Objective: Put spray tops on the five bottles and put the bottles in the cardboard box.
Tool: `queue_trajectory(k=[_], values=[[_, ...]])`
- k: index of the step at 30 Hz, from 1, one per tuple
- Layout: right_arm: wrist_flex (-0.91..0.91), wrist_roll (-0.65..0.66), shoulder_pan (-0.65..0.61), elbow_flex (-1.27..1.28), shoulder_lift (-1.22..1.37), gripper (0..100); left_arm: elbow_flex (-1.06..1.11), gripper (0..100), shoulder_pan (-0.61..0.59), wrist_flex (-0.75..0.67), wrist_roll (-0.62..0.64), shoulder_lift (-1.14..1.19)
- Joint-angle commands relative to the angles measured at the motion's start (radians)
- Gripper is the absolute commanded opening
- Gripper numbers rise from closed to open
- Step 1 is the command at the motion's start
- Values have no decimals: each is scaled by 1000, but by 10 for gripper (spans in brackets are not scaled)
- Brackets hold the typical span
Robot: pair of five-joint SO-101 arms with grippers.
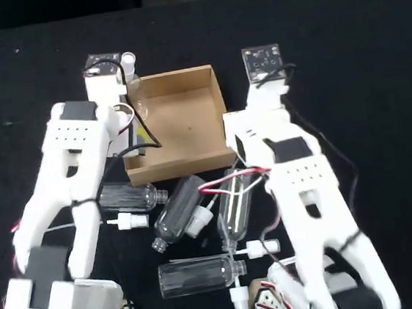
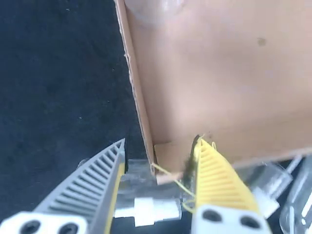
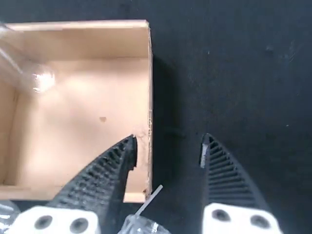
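Note:
The cardboard box [image 1: 187, 119] sits at mid-table. One clear bottle [image 1: 135, 92] with a white spray top leans in its far left corner, its base inside the box [image 3: 34, 78]. My left gripper [image 2: 161, 141] hangs open over the box's near left corner [image 2: 156, 165], holding nothing. My right gripper [image 3: 168, 139] is open above the box's right wall [image 3: 148, 97], one finger over the box, the other over the table. Several clear bottles lie in front of the box, among them one [image 1: 126, 196] at the left and one [image 1: 200, 274] nearest the arms' bases.
Loose white spray tops lie among the bottles [image 1: 128, 222], [image 1: 260, 248], [image 1: 241, 302]. A bottle [image 1: 235, 203] lies partly under the right arm. Black tabletop [image 1: 357, 50] stretches to the right of and behind the box.

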Motion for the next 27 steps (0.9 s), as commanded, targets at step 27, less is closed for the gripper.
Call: queue_trajectory(k=[27], values=[[110,5,25,39,-139,201,200,214,-257,252,-1413,-288]])
